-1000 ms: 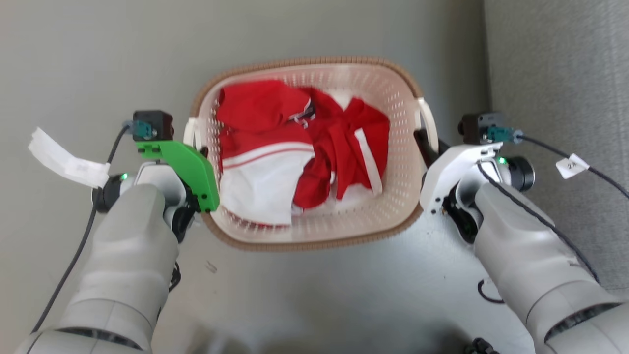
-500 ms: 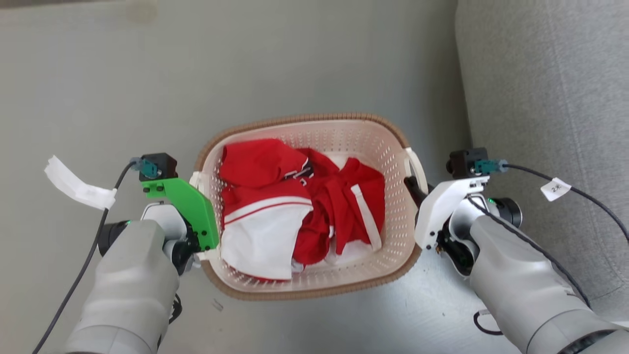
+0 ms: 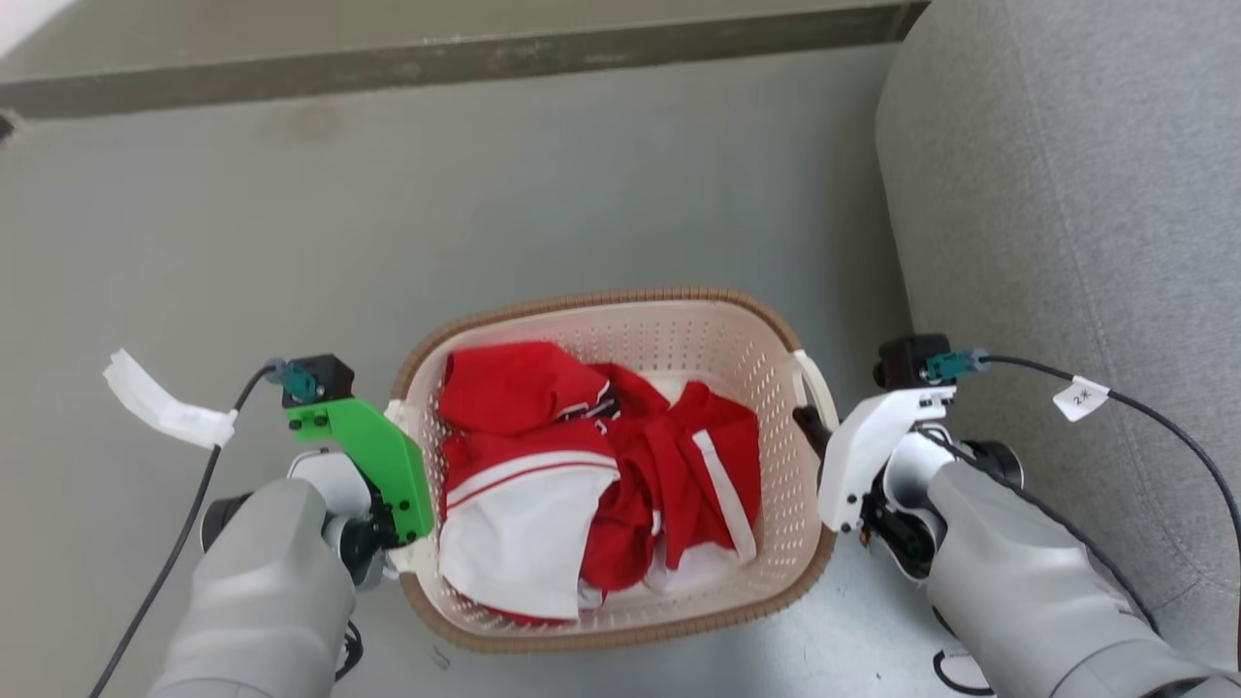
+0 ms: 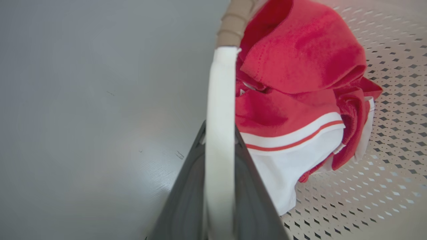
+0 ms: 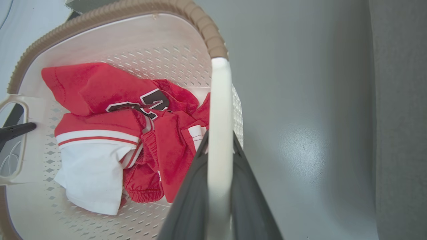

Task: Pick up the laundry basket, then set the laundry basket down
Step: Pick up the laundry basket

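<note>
The basket (image 3: 669,339), low centre of the head view and loaded with clothes (image 3: 582,456), seems evenly carried because the left gripper (image 4: 218,130) and right gripper (image 5: 218,136) each clamp a side handle (image 4: 220,100) between closed jaws.

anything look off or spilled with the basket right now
Nothing stands out. The red and white clothes lie crumpled inside the basket, none over the rim. The left gripper is shut on the left handle, the right gripper on the right handle; both handles look whole.
</note>
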Controlling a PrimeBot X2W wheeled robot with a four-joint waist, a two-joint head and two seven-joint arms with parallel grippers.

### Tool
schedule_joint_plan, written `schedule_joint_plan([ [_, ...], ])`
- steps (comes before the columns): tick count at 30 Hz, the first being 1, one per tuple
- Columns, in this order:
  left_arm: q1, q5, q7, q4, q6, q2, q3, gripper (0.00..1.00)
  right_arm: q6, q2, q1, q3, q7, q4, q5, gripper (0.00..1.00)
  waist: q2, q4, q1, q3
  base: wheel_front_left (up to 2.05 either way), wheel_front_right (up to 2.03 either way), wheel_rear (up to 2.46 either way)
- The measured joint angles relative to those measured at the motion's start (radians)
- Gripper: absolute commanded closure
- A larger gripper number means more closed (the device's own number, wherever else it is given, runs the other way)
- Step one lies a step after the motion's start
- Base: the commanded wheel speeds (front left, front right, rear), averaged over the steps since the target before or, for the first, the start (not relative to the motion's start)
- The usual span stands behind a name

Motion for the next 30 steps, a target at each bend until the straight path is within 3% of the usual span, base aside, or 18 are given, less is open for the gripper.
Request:
schedule_joint_plan([
  [30,0.139,-0.065,0.103,0.006,0.000,0.001,-0.033,1.00,0.000,0.003,0.141,0.057,0.139,0.026,0.130,1.00,0.0000,-0.015,0.0000,-0.246,0.00,0.00,0.00],
])
